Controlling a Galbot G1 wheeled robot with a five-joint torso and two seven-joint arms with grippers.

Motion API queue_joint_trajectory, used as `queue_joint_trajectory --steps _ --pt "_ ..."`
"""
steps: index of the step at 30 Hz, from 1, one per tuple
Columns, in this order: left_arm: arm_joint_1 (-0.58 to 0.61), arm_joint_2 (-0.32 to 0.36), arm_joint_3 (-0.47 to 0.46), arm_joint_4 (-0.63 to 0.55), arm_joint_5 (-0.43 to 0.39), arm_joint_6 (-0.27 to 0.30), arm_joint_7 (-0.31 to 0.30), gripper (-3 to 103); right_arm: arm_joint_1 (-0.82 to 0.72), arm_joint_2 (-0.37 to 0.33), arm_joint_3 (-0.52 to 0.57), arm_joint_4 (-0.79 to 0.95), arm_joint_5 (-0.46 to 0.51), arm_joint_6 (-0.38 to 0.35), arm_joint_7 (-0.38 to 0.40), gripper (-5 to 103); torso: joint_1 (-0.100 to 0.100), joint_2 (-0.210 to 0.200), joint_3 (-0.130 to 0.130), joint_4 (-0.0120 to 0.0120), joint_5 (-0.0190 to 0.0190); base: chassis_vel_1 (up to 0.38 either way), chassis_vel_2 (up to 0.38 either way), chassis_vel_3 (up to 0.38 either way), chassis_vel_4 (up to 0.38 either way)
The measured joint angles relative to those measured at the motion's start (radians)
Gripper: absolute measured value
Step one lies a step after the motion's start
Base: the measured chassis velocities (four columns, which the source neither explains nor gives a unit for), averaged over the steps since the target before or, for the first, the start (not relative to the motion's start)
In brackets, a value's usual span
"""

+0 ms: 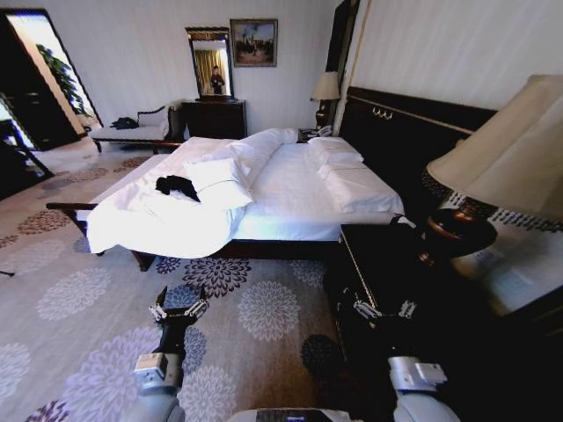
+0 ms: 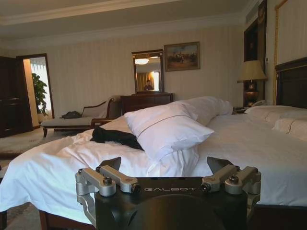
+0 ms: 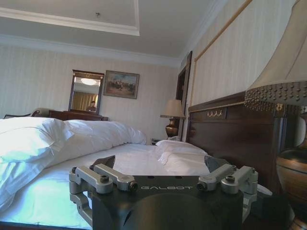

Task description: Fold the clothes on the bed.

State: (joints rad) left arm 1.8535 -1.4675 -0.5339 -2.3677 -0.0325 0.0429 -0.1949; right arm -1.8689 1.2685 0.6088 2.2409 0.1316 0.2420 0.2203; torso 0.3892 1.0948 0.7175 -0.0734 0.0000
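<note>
On the bed (image 1: 290,189), the shirt (image 1: 177,185) sits as a small, dark, crumpled heap atop the white duvet (image 1: 154,224), over toward the foot and just beside a loose pillow (image 1: 218,180). From the left wrist it shows as a flat black bundle (image 2: 115,136) tucked against that pillow (image 2: 165,129), no lettering readable. Left pincer (image 1: 179,307) hangs over the carpet (image 1: 79,299) short of the bed, fingers spread. Right pincer (image 1: 384,309) waits near the nightstand (image 1: 387,255), fingers parted too, nothing held.

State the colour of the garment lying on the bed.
Black; the clothes show best in the left wrist view.
</note>
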Motion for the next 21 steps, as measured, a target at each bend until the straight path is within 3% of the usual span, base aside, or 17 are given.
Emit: queue_joint_trajectory --steps 21 --pt "0.011 0.007 -0.007 -0.014 -0.002 -0.008 -0.001 100 -0.003 0.018 -0.002 0.002 -0.015 0.007 0.0 100 0.0 0.0 0.0 0.0 -0.0001 -0.052 0.056 0.051 -0.05"
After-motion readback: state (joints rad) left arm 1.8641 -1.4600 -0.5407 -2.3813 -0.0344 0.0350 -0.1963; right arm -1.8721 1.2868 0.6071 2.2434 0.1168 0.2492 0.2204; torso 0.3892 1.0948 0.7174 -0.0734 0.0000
